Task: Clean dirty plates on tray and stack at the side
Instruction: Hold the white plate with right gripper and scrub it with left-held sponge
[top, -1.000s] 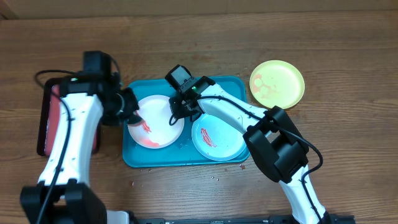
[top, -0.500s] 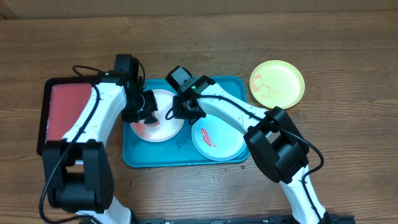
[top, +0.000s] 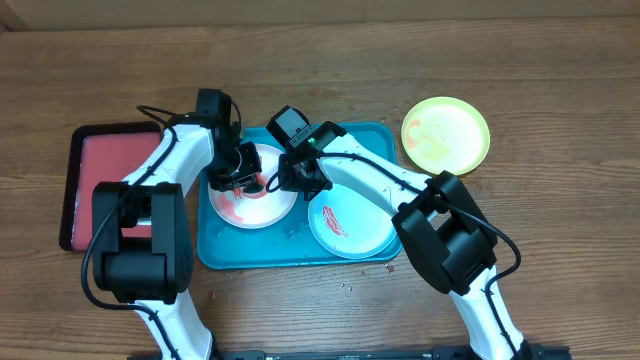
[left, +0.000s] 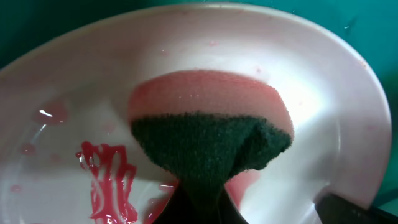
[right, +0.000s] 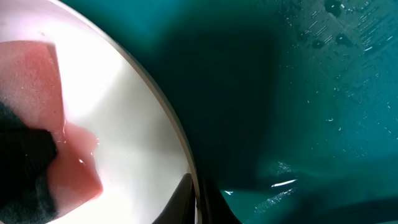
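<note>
Left hand (top: 243, 178) moved its 1 sponge (left: 211, 118) onto 1 of 3 plates (top: 258, 210).

A robotics lab bench — plain wooden table (top: 560, 250), two cabled robot arms (top: 375, 180).

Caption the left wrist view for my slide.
Pink-and-green sponge on the white plate beside a red smear, teal tray behind.

Red-smeared white plate (top: 250, 207) and blue plate (top: 350, 222) on teal tray (top: 215, 252); yellow-green plate (top: 445, 133) beside it.
</note>
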